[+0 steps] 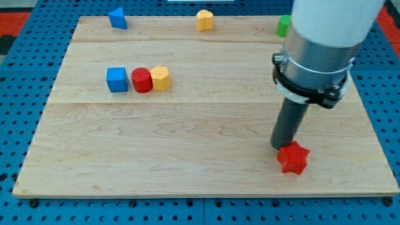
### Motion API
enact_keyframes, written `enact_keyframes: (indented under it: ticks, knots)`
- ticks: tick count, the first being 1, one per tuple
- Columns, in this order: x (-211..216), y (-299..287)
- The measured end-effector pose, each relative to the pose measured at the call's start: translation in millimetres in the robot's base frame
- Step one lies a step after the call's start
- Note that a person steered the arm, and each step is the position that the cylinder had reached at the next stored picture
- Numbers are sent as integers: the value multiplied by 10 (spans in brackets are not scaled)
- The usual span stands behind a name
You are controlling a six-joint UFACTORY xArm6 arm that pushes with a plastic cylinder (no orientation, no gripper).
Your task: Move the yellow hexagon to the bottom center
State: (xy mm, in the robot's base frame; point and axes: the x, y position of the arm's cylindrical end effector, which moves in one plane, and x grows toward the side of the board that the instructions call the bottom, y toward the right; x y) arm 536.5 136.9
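1. Nearest the camera is the red star block (pixel 293 157), low on the board (pixel 187 169) toward the view's right. My tip (pixel 282 147) sits right at its upper-left edge, touching it or all but touching; the contact itself is hidden by the star.

2. The rod has no claw: nothing opens or closes and nothing is held. It can only push.

3. The yellow hexagon (pixel 160 78) lies well apart from my tip, up and toward the view's left, in the upper-left part of the board. It is the right-hand end of a tight row: blue cube (pixel 117 80), red cylinder (pixel 142 80), then the hexagon, which touches the cylinder.

4. The relation that matters: the goal, the bottom centre, lies below the hexagon and a little to the view's right. My tip is on the wrong side, below and right of the block. I judge it must travel round to the hexagon's upper-left side before pushing down.

5. A risk: the red cylinder crowds that left side, so the approach from above looks cleaner.

6. Along the top edge stand a blue wedge-like block (pixel 117 18), a yellow heart-like block (pixel 204 20) and a green block (pixel 284 25), partly hidden by the arm.
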Motion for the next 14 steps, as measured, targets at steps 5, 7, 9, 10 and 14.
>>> enact_keyframes:
  ticks: [5, 7, 9, 10, 14]
  knots:
    - [-2004, -2569]
    - [-1711, -1997]
    - [-859, -1885]
    - [-665, -1931]
    - [-389, -2138]
